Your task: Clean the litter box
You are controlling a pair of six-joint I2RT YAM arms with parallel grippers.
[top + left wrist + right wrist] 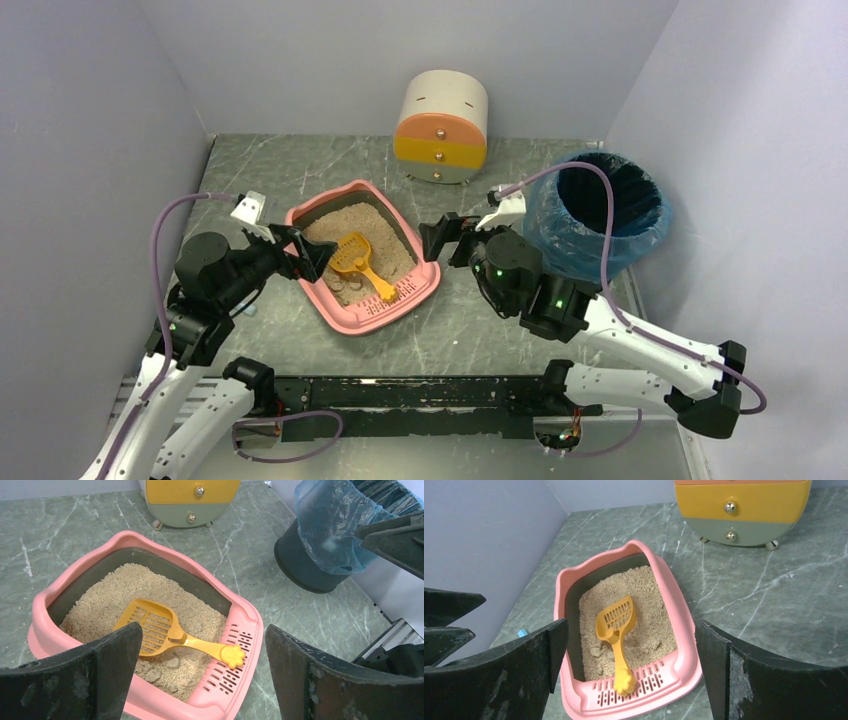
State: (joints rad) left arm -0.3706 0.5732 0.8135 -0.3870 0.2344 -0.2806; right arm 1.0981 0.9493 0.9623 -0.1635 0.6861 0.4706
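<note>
Blk fingers (85,680) of L gripper (316,254) fill the bottom of its wrist view, spread wide w/ nothing between them, i.e. released. R gripper (434,240) same: jaws wide apart, empty. Between the 2 grippers, in the middle of the table (480,335), sits the litter box (335,312). It's pink & angled, cat-ear rim toward the back wall, slotted ledge (402,294) toward the arms & to the R. L gripper is at the box's L rim, R gripper just beside its R rim; both are above the box, not touching it. Beige litter (335,225) fills the box. Orange scoop (352,255) lies on the litter, slotted head toward the back, paw-shaped handle end resting on the ledge. Few grey clumps (156,673) sit near the ledge by the handle. Cream & orange drawer unit (441,124) stands behind the box at the back wall. Blue-lined bin (640,235) is well to the R, behind R arm.
</note>
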